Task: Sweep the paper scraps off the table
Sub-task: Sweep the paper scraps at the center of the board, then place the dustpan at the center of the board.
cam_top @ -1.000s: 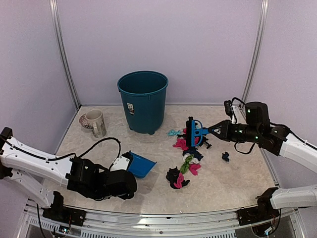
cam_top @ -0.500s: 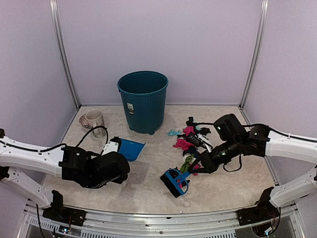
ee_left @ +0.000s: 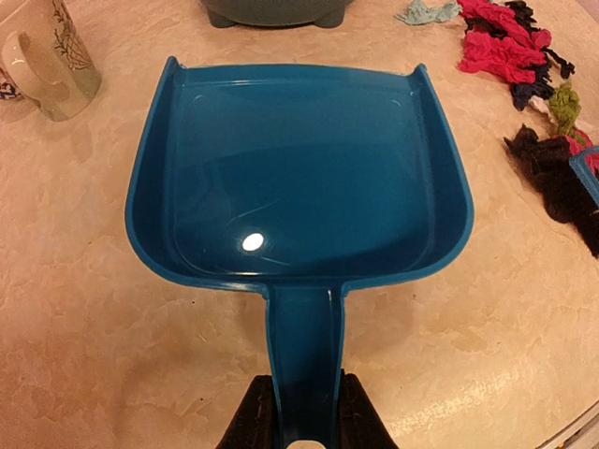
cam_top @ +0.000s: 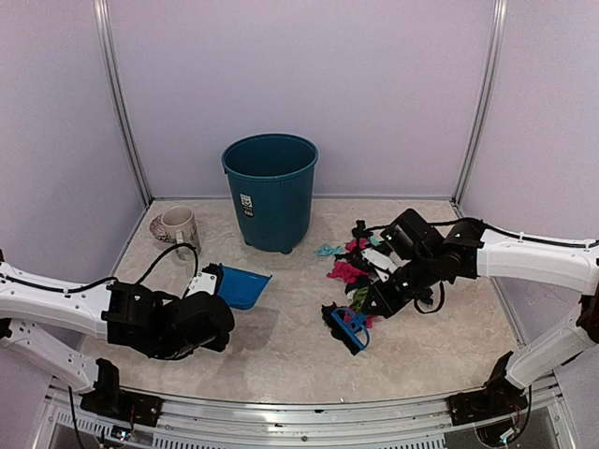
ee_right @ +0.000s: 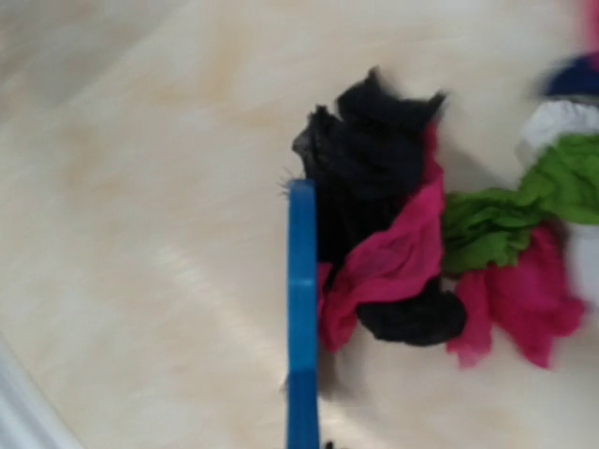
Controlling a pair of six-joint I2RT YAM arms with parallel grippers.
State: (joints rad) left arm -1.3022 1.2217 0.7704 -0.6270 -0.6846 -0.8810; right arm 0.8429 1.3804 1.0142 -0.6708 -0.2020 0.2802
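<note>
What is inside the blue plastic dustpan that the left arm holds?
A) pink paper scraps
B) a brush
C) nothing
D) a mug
C: the blue plastic dustpan is bare inside; the crumpled paper scraps lie apart from it on the beige marble-patterned table.

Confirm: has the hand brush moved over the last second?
Yes. The blue hand brush came from above the far end of the paper scraps, level with the base of the teal bin, toward the front rail, now at their near edge.

- Robot lab test cell.
- Boxed in by pale lilac walls [cam_top: 299, 84], with metal corner posts [cam_top: 120, 103] at 11 and 1 o'clock.
- Marble-patterned tabletop [cam_top: 281, 351], edged by metal rail [cam_top: 281, 412] at 6 o'clock.
</note>
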